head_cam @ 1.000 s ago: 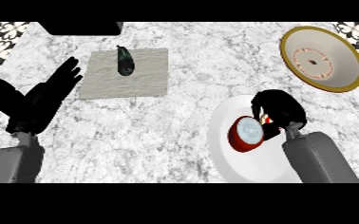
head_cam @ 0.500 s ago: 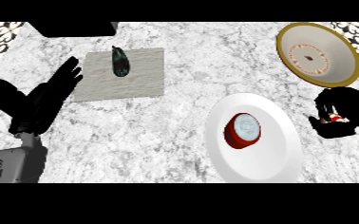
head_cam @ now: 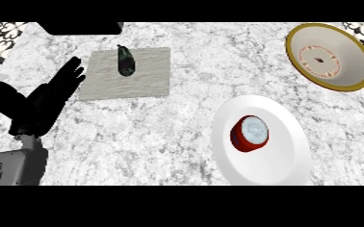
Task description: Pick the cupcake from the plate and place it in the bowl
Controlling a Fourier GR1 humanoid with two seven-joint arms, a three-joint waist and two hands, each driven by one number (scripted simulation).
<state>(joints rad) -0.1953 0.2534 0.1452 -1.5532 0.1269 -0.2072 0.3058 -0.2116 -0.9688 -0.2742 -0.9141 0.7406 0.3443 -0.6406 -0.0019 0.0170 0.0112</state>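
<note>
A red can with a pale silvery top sits on the white plate (head_cam: 284, 163) at the lower right. The bowl (head_cam: 310, 39), cream inside with a gold rim, lies at the upper right, apart from the plate. My left hand (head_cam: 44, 101) rests open at the left edge, fingers up, far from the can. No part of my right hand or its forearm shows in the head view.
A grey mat (head_cam: 146, 79) lies at the upper left with a dark elongated vegetable (head_cam: 126, 60) on it. A black object (head_cam: 78, 27) sits at the counter's far edge, top left. Marble counter runs between mat and plate.
My right hand, which was holding the cupcake, swung off to the right with it and left the view. The red can stays on the plate. The left hand has not moved.
</note>
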